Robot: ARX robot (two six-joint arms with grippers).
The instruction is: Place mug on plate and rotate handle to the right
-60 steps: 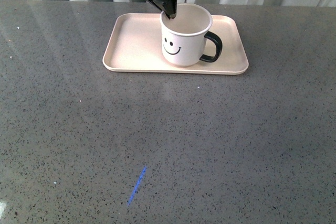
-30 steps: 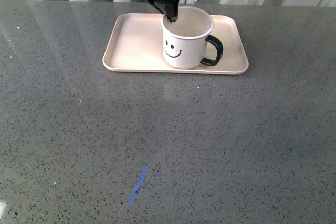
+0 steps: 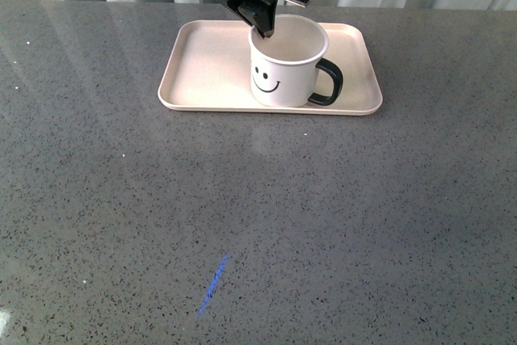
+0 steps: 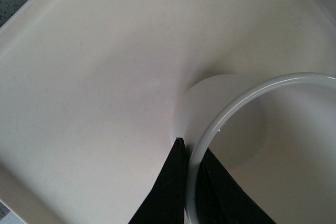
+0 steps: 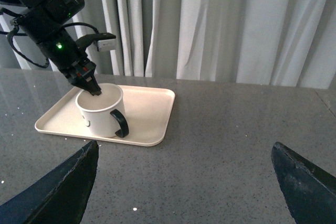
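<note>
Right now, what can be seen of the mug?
The mug is white, glossy, ceramic-looking, with a black smiley face and black loop handle pointing right. It stands upright, empty, on the pale pink plate, right of its middle. The left gripper pinches its far-left rim, one finger inside, one outside.

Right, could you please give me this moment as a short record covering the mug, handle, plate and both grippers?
mug: upright on the plate, smiley facing the front camera
handle: pointing right in the front view
plate: flat on the grey table
left gripper: closed on the mug's rim, one finger inside, one outside
right gripper: open, empty, away from the plate
</note>
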